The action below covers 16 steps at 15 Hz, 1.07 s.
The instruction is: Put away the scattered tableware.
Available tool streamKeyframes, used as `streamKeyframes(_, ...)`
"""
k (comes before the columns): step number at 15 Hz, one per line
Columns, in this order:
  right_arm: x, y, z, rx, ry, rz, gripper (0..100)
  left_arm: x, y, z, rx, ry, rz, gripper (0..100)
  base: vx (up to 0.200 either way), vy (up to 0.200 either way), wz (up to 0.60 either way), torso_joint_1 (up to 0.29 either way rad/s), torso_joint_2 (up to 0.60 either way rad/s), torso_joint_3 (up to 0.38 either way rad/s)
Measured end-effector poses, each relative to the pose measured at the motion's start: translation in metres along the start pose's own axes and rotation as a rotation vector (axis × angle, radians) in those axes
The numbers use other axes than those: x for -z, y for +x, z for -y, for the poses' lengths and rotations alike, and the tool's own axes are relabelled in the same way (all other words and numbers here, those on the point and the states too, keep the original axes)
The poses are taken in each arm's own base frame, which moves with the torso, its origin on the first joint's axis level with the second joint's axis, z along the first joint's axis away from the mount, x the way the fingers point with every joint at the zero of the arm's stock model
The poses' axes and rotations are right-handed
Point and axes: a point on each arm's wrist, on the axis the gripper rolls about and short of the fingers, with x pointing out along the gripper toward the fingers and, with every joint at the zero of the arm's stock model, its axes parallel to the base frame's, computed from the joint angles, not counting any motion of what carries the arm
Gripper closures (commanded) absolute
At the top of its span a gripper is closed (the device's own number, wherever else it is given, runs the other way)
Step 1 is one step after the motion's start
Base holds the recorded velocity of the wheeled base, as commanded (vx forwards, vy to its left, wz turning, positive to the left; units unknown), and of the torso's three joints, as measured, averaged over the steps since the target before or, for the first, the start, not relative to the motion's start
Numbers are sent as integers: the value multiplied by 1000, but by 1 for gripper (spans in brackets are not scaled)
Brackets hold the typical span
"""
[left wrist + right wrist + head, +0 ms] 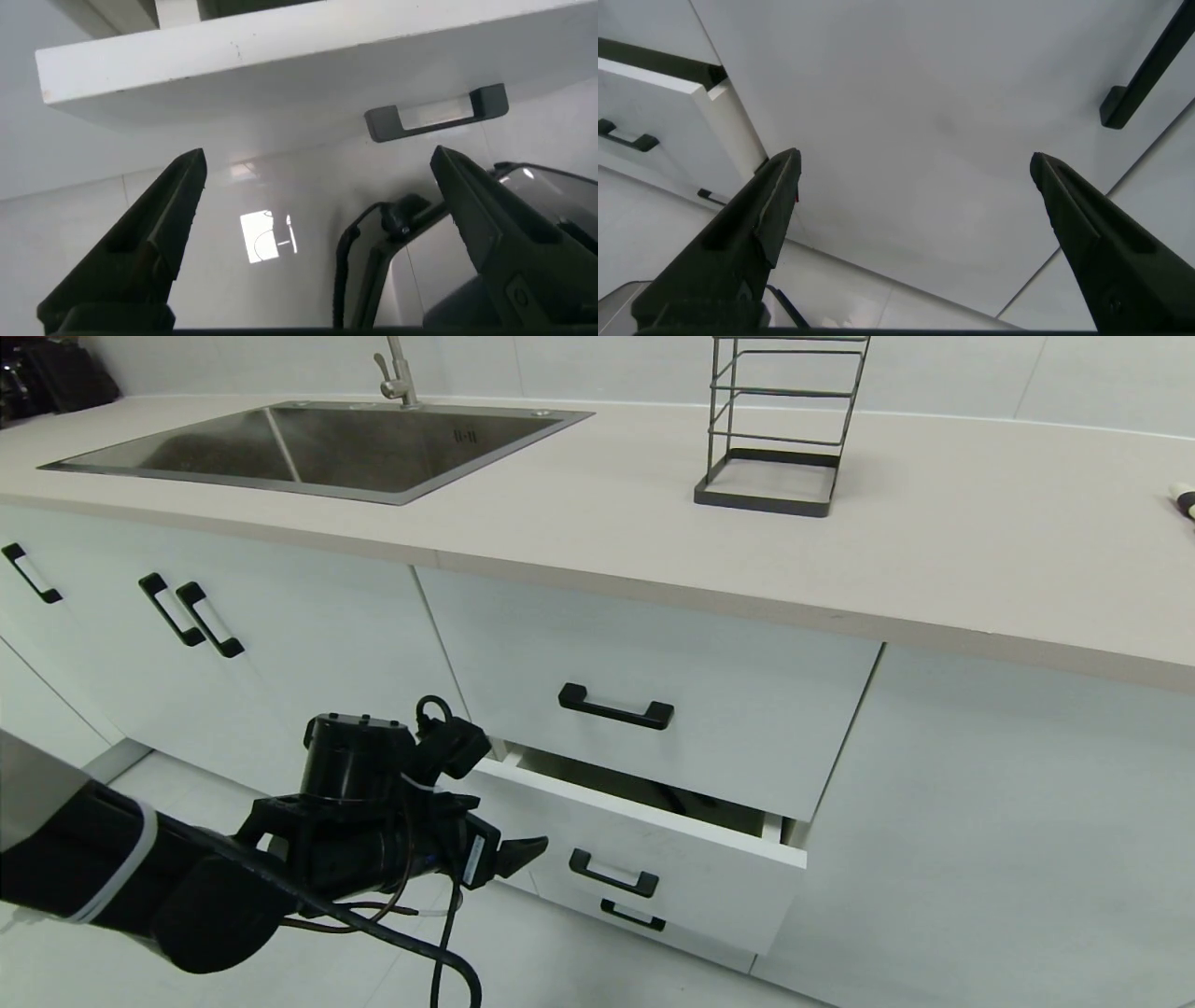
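Note:
The middle drawer (653, 859) of the white cabinet stands partly pulled out, its inside dark. Its black handle (613, 875) faces outward. My left gripper (523, 849) hangs low in front of the cabinet, before the left part of this drawer's front and apart from it. In the left wrist view its fingers (149, 243) are spread wide around nothing, below the drawer front (280, 56) and handle (436, 112). My right gripper (915, 187) is open and holds nothing, facing a plain white cabinet door (924, 121).
On the counter (934, 551) stand a black wire rack (780, 429) and a steel sink (317, 443) with a tap. A small object (1184, 502) lies at the counter's far right edge. The shut top drawer has a black handle (616, 707).

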Motion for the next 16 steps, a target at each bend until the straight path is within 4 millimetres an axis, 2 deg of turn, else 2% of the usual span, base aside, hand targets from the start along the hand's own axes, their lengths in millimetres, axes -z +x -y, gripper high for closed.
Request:
streamKeyframes(10,0,0,0,1,0,0,0,-9,20,-6,-8,4,40,0,0,0,0,0,0,0)
streamKeyframes(16,0,0,0,0,0,0,0,-22,29,-9,-14,11,78,0,0,0,0,0,0,0)
